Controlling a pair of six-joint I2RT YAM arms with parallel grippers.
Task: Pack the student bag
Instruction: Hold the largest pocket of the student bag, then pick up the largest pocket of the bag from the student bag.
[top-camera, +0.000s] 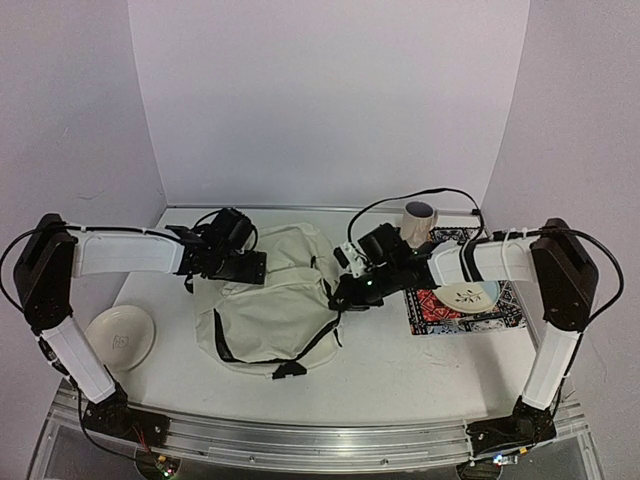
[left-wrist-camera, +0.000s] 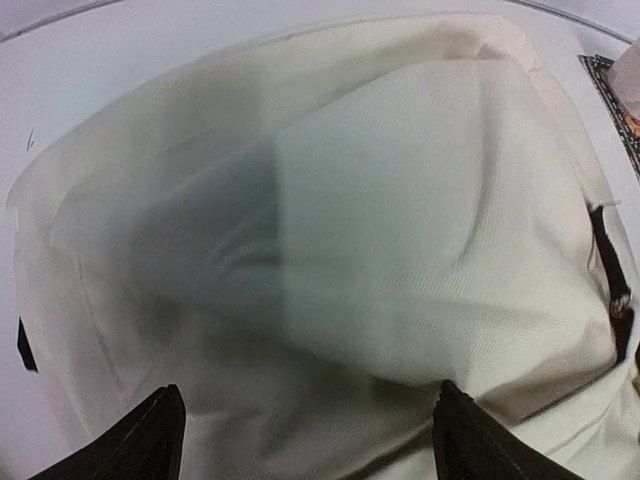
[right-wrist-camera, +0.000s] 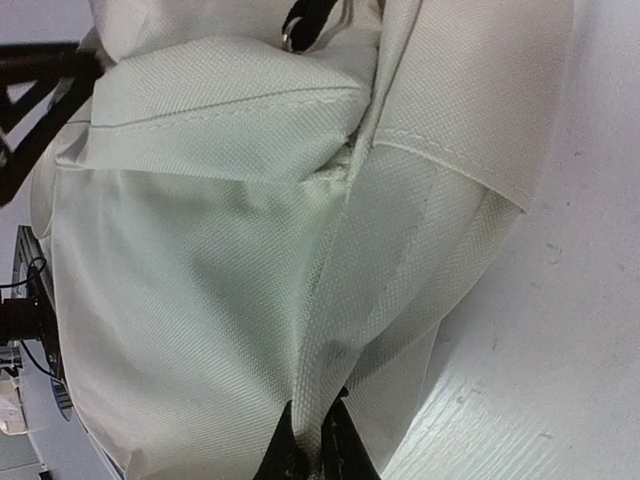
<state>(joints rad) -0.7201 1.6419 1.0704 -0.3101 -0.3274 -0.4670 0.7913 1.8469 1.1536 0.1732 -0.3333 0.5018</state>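
Cream student bag (top-camera: 272, 300), right end effector (right-wrist-camera: 312, 445) pinched closed on a fabric fold; left end effector (left-wrist-camera: 308, 390) spread wide over it, empty

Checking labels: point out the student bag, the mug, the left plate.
student bag (top-camera: 268, 300), top view, cream front panel.
mug (top-camera: 420, 228), top view, outer wall.
left plate (top-camera: 120, 338), top view, bare centre.
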